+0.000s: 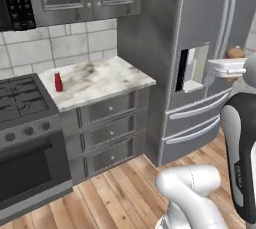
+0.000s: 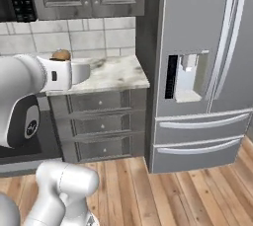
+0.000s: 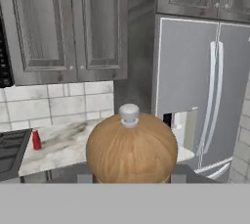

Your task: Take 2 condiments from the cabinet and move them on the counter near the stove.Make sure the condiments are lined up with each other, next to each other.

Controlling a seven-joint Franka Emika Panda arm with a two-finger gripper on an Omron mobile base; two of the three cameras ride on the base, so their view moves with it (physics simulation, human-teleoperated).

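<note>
Gripper [image 3: 131, 179] clasps wooden shaker [image 3: 131, 147] — unlabelled.

Red bottle [image 1: 58, 81], brown woodgrain shaker [image 3: 131, 148]

We count one red squeeze bottle [image 1: 58, 81], one wooden shaker [image 3: 131, 148], one gas range [image 1: 25, 123], one refrigerator [image 2: 202, 62], and three drawers [image 1: 107, 132] under one marble worktop [image 1: 100, 80].
</note>
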